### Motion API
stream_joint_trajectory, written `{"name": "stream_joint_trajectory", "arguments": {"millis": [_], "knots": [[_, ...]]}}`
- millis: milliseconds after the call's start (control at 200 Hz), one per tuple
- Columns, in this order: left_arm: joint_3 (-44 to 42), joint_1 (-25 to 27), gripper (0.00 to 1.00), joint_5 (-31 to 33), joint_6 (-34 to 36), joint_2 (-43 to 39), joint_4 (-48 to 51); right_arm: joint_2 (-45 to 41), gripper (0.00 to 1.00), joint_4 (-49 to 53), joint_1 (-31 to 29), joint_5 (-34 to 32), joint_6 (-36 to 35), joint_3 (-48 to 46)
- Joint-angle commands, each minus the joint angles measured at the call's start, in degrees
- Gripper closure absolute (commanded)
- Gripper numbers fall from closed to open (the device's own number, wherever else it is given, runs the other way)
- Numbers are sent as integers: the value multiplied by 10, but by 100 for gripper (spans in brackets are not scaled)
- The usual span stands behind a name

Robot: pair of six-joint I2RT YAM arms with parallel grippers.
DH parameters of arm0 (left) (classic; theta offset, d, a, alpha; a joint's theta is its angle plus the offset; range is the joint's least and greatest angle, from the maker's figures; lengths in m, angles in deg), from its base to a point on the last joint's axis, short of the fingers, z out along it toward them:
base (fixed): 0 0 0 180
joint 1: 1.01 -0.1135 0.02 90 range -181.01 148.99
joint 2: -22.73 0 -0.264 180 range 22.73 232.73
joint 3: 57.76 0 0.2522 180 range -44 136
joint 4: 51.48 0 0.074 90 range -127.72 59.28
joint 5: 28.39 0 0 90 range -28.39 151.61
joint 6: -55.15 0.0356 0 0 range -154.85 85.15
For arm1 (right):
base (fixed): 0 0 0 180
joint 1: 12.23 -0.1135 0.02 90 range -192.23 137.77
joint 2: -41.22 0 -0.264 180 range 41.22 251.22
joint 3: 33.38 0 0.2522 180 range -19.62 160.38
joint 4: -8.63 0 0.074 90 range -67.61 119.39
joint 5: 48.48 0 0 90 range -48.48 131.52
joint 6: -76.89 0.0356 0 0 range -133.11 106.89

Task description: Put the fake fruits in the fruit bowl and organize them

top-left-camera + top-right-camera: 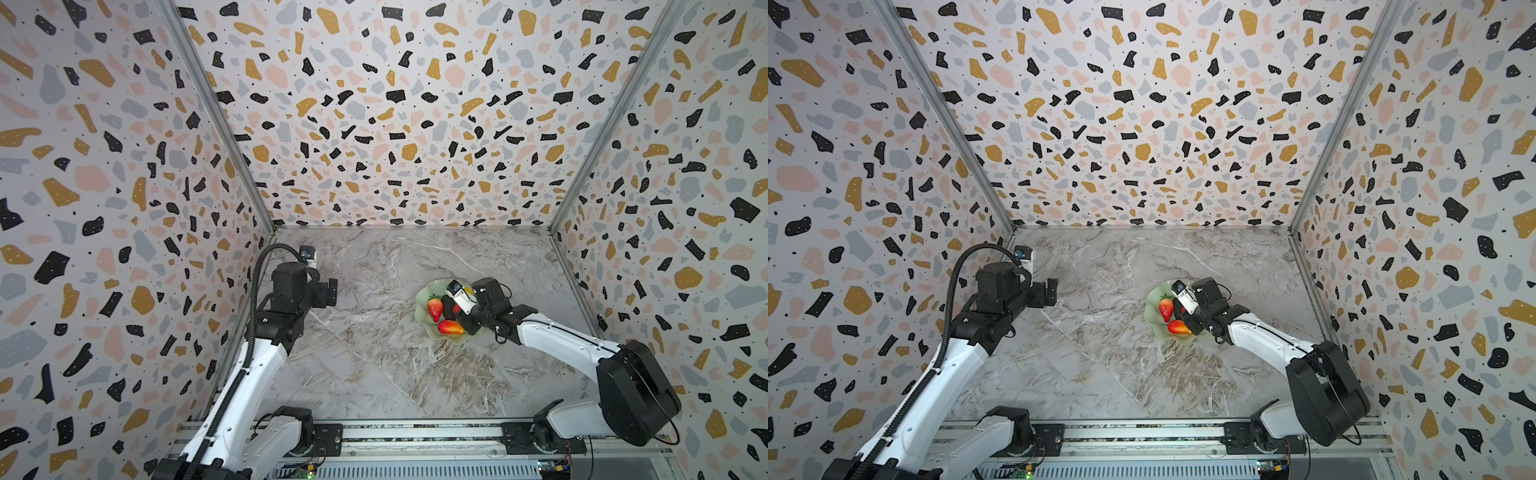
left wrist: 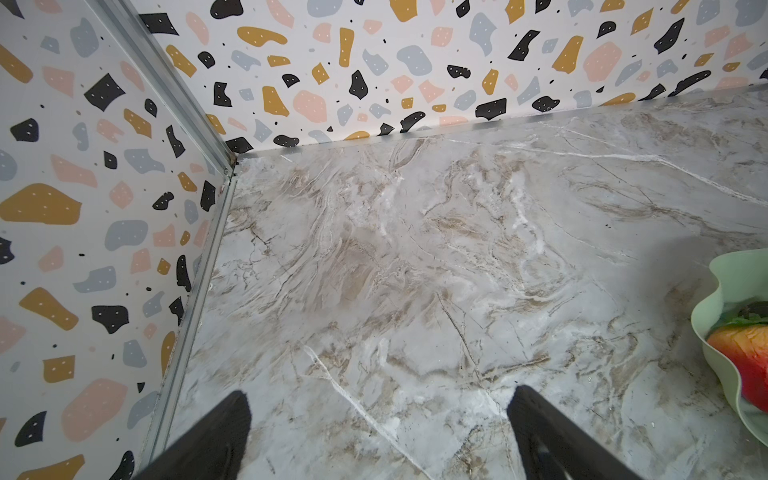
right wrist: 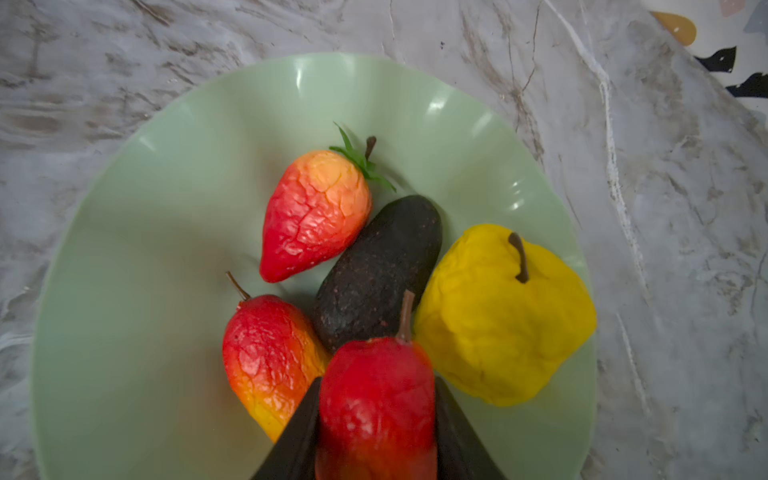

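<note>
The pale green fruit bowl [image 3: 166,249] [image 1: 428,291] sits right of centre on the marble table. In it lie a red strawberry [image 3: 316,216] [image 1: 434,308], a dark avocado-like oval [image 3: 378,270], a lumpy yellow fruit [image 3: 498,316] and a red-orange mango-like oval [image 3: 266,357] [image 1: 450,327]. My right gripper [image 3: 377,380] [image 1: 459,313] is over the bowl, shut on a second red mango-like fruit [image 3: 376,415], stem pointing at the avocado. My left gripper [image 2: 380,392] [image 1: 330,291] hangs open and empty over bare table at the far left.
Patterned walls [image 1: 374,124] close in the table on three sides, and the left gripper is near the back left corner [image 2: 232,162]. A metal rail [image 1: 415,436] with both arm bases runs along the front edge. The bowl's rim [image 2: 715,307] shows in the left wrist view.
</note>
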Motion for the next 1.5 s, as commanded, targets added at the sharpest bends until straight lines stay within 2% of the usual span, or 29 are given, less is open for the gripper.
{"name": "stream_joint_trajectory", "arguments": {"millis": [0,210,405,551,636,731,866,981,1086,1171,1262,1437,1492], "knots": [[-4,-3,0,-5,6,0,-18,-8,64,-22,8,-14,8,-3],[-3,-2,1,-6,6,2,-17,-2,54,-24,8,-22,7,-1],[-4,-2,0,-7,5,0,-18,-12,39,-15,9,-25,6,7],[-3,-2,0,-7,5,1,-18,-54,35,-25,9,-33,5,11],[-2,-3,0,-10,7,8,-22,-99,24,-57,9,-60,14,3],[9,-2,0,-16,9,24,-22,-159,0,-117,19,-110,43,-23],[21,-3,0,-12,9,26,-43,-233,1,-246,98,-138,117,-85],[-40,-1,1,4,-33,-43,-157,-252,1,-357,210,-111,201,-143],[-143,3,0,57,-102,-115,-313,-228,1,-426,284,-99,245,-180],[-231,9,1,124,-119,-133,-429,-201,1,-479,290,-119,221,-214],[-309,9,0,189,-119,-114,-516,-178,1,-555,289,-133,206,-263],[-421,9,1,270,-95,-6,-725,-127,1,-704,285,-144,203,-346],[-428,9,0,272,-69,34,-755,-112,1,-665,275,-154,196,-329]]}}
